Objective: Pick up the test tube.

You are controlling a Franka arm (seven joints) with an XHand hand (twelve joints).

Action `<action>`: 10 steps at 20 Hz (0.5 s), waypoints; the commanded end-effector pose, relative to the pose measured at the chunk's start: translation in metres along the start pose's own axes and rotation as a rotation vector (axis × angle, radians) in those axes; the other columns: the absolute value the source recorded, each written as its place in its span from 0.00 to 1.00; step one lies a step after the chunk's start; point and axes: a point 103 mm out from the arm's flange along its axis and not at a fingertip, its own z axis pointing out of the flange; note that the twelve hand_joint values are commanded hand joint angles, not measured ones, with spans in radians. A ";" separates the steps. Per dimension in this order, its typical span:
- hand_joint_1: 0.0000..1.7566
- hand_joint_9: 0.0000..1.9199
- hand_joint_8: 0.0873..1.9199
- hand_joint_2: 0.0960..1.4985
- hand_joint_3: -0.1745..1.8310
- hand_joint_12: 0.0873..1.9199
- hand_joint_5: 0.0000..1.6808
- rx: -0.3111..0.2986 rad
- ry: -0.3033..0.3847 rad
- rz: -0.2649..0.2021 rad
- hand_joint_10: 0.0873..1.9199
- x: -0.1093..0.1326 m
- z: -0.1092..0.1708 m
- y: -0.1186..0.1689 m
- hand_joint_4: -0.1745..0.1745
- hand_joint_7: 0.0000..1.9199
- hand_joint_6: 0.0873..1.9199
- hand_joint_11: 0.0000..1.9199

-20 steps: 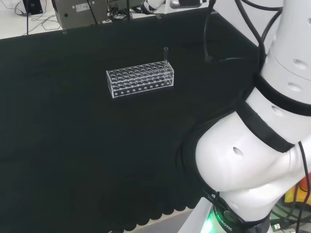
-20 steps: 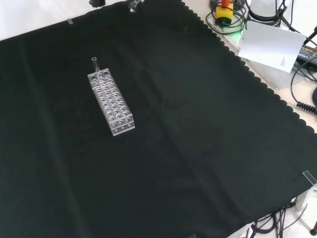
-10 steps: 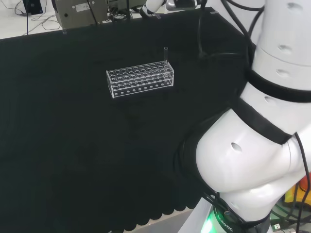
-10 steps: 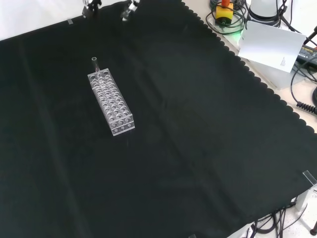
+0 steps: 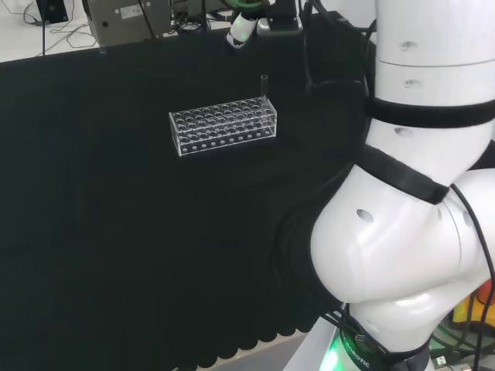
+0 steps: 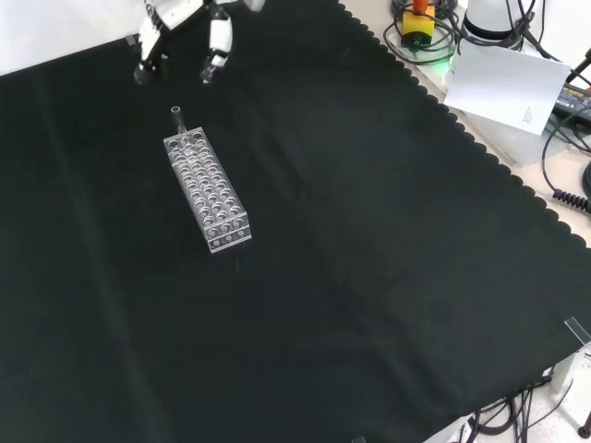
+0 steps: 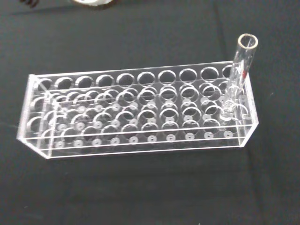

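Covering most of the bench, a black cloth [image 6: 369, 277] with a scalloped edge lies mostly flat, with a few soft creases. Beyond that edge in the front view sit a white sheet [image 6: 506, 88], coiled cables [image 6: 420, 41] and a red-and-yellow button unit [image 6: 417, 14]. In the head view, a grey equipment box [image 5: 128, 19] stands past the cloth's far side, with loose wires [image 5: 54, 31] on the white surface beside it.

One clear plastic test tube rack [image 5: 223, 125] stands on the cloth, well apart from the edges. Wrist view: rows of round holes, all open but one. A single clear glass test tube [image 7: 236, 77] stands upright in a hole at one end of the rack [image 7: 136, 115], in the middle position, its open mouth well above the rack's top plate. Head view puts the tube [image 5: 264, 86] at the rack's right end, middle row; front view puts it [image 6: 177, 120] at the end of the rack [image 6: 208, 189] nearest the view's top. Whether the tube holds any liquid cannot be told.

Hand [image 6: 180, 32] enters from the top of the front view, above and apart from the tube, touching nothing. Fingers [image 6: 217, 46] are spread apart and fairly straight, pointing down toward the cloth. In the head view the hand [image 5: 241, 29] hangs beyond the rack, to the left of the white arm links [image 5: 402, 232].
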 end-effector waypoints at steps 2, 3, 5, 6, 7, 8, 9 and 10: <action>0.49 0.26 0.45 0.48 0.36 0.75 0.25 0.049 -0.034 0.077 0.43 -0.023 0.015 0.026 0.24 0.25 0.03 0.22; 0.49 0.26 0.45 0.48 0.36 0.74 0.25 0.055 -0.038 0.089 0.43 -0.026 0.017 0.027 0.24 0.25 0.03 0.22; 0.49 0.26 0.45 0.48 0.36 0.74 0.25 0.067 -0.048 0.108 0.43 -0.033 0.021 0.030 0.24 0.24 0.04 0.22; 0.50 0.26 0.45 0.48 0.36 0.74 0.25 0.074 -0.053 0.119 0.43 -0.036 0.023 0.032 0.23 0.24 0.04 0.22; 0.50 0.26 0.45 0.47 0.36 0.74 0.25 0.080 -0.055 0.126 0.43 -0.039 0.025 0.033 0.23 0.24 0.04 0.22; 0.50 0.27 0.45 0.47 0.36 0.74 0.25 0.085 -0.058 0.135 0.43 -0.042 0.027 0.034 0.23 0.24 0.04 0.22; 0.50 0.27 0.45 0.47 0.36 0.74 0.26 0.090 -0.061 0.142 0.43 -0.044 0.029 0.034 0.23 0.24 0.04 0.22; 0.50 0.27 0.45 0.47 0.36 0.74 0.26 0.096 -0.062 0.148 0.43 -0.047 0.031 0.034 0.23 0.24 0.05 0.22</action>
